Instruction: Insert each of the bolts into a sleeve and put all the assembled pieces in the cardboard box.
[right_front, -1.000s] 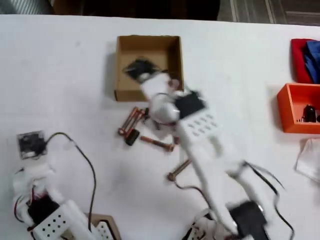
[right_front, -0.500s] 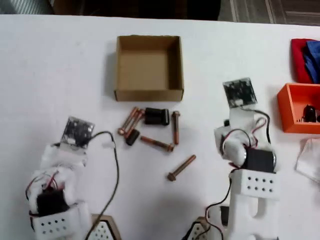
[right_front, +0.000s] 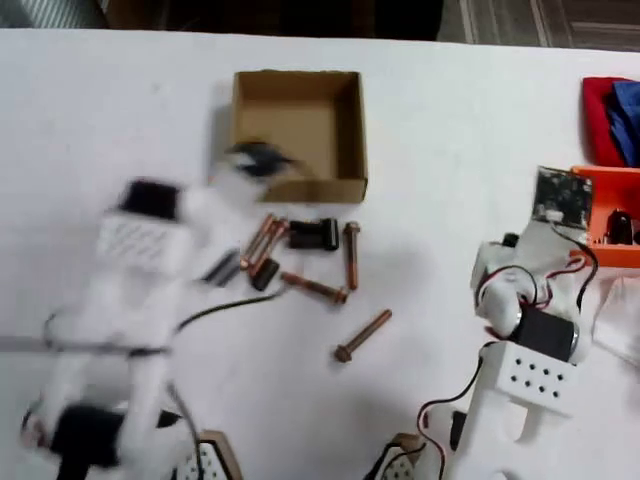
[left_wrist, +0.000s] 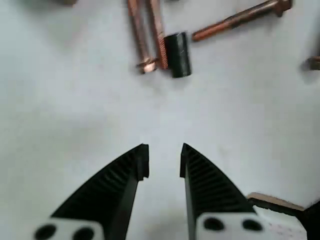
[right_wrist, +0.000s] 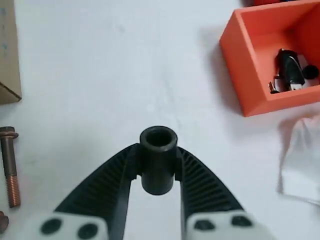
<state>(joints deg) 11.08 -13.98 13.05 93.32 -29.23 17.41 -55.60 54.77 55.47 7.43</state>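
sleeve first: a short black cylindrical sleeve (right_wrist: 158, 176) stands upright between the jaws of the right end effector (right_wrist: 159, 162). the jaws are drawn in just far enough to clamp its sides, and its open bore faces the wrist camera. the right arm (right_front: 525, 320) sits at about 4 o'clock on the white surface (right_front: 120, 110). it is just beside the orange plastic bin (right_front: 612, 252) at 3 o'clock, which has small dark parts in it. a red and blue cloth (right_front: 610, 110) lies at 2 o'clock.

the left end effector (left_wrist: 164, 161) has its jaws a narrow gap apart with nothing between them, over bare surface just short of the loose parts. ahead of it two copper-coloured bolts (left_wrist: 142, 35) lie side by side. a second black sleeve (left_wrist: 178, 54) touches the end of one of them; whether that bolt sits inside it i cannot tell. the left arm (right_front: 140, 270), blurred, stretches from 7 o'clock toward the middle.

the open brown cardboard box (right_front: 295, 188) lies at 11 o'clock. the loose parts cluster at 6 o'clock from it. there a longer black sleeve (right_front: 314, 234) lies just beside the paired bolts, at their 3 o'clock. a third bolt (right_front: 351, 255) lies straight next to that sleeve, and a fourth bolt (right_front: 314, 288) lies slanted at the cluster's 6 o'clock. a fifth bolt (right_front: 363, 335) lies apart at 5 o'clock.
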